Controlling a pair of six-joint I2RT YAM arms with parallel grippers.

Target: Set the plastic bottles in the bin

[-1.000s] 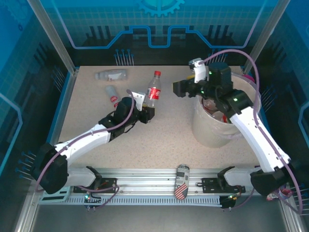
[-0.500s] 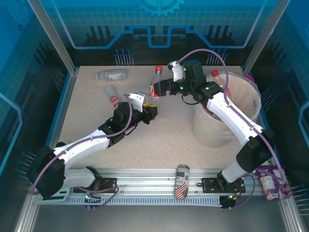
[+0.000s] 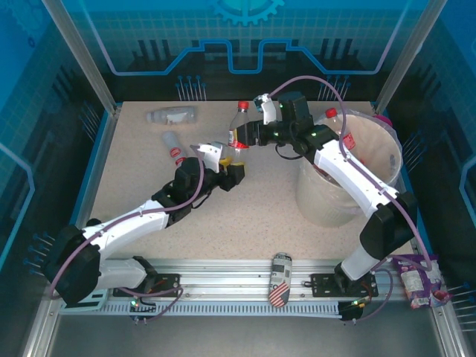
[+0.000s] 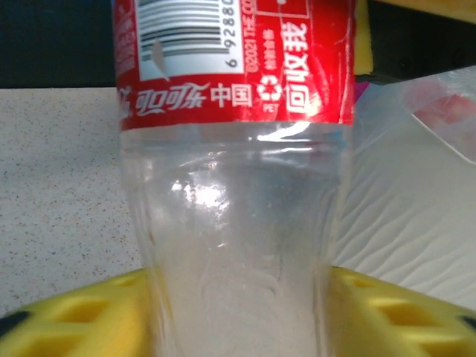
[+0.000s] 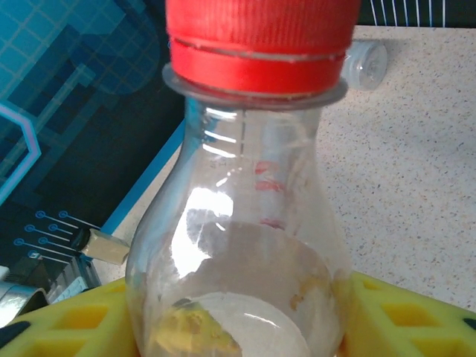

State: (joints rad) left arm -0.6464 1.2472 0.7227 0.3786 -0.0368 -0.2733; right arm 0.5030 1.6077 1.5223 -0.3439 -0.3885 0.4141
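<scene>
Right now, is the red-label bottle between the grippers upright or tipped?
Upright: the red-label bottle stands cap-up in the overhead view, and both wrist views show it vertical.

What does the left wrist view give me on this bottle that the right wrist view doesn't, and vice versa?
Left wrist: the cola bottle's clear lower body, its red label with barcode, and the bin's bag-lined wall behind it on the right.
Right wrist: the red cap, neck and shoulder, plus the end of another clear bottle lying farther back.
Both: an upright bottle, apparently the same one, flanked by that hand's yellow fingers, above the speckled table. Whether both hands are gripping, I cannot tell.
</scene>
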